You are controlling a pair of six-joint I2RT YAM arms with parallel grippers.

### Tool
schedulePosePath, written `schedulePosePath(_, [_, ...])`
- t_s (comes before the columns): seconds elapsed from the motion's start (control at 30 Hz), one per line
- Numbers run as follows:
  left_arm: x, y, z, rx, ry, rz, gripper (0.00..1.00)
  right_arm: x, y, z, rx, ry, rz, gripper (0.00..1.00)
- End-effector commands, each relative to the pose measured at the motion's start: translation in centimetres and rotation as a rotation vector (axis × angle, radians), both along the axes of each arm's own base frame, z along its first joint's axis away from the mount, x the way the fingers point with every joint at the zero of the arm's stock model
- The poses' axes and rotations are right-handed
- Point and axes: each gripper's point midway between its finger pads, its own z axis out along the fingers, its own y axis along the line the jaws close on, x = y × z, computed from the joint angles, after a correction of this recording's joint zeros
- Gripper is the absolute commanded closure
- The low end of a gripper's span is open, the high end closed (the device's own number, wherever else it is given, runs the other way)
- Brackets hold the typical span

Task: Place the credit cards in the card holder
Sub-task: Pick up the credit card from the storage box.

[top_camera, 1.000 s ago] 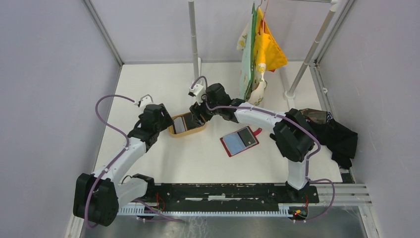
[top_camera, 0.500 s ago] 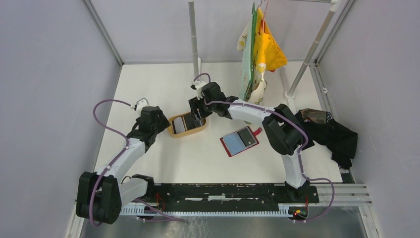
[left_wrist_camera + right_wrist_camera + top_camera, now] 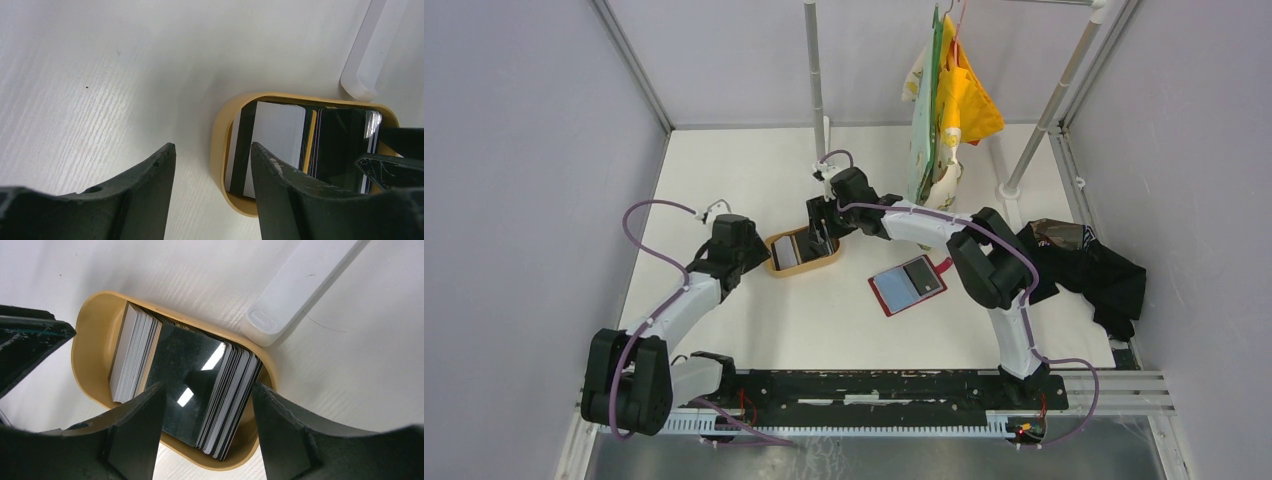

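Observation:
The credit cards (image 3: 185, 375) stand on edge as a stack in a tan oval tray (image 3: 804, 268): white ones at one end (image 3: 272, 145), glossy black ones at the other (image 3: 342, 145). My right gripper (image 3: 207, 390) hangs open just above the black cards (image 3: 792, 250), one finger on each side of the stack. My left gripper (image 3: 212, 150) is open at the tray's left end, its rim (image 3: 220, 145) showing between the jaws. The card holder (image 3: 908, 285) lies open on the table to the tray's right, red with grey-blue lining, untouched.
A white pole foot (image 3: 295, 285) sits right behind the tray, its upright pole (image 3: 816, 80) rising from it. Clothes (image 3: 949, 90) hang at the back right. A dark cloth heap (image 3: 1094, 270) lies at the right edge. Walls enclose the table.
My right gripper has come down a little and turned above the tray as its arm folded. The left arm has drawn in slightly beside the tray's left end.

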Motion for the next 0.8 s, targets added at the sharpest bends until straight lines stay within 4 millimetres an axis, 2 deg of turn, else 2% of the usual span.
schedulePosePath(0.0, [1.7, -0.5, 1.7, -0.021, -0.063, -0.014, 0.38, -0.1, -0.6, -0.6, 0.004, 0.078, -0.094, 0.3])
schedulePosePath(0.13, [1.8, -0.8, 1.4, -0.027, -0.048, -0.024, 0.42, -0.4, -0.7, -0.6, -0.001, 0.1, -0.138, 0.31])
schedulePosePath(0.4, [1.9, -0.9, 1.2, -0.03, -0.041, -0.033, 0.55, -0.5, -1.0, 1.5, -0.038, 0.034, -0.241, 0.29])
schedulePosePath(0.77, [2.1, -1.3, 0.9, -0.033, -0.026, -0.054, 0.6, -0.5, -1.3, -1.0, -0.107, 0.04, -0.299, 0.25])
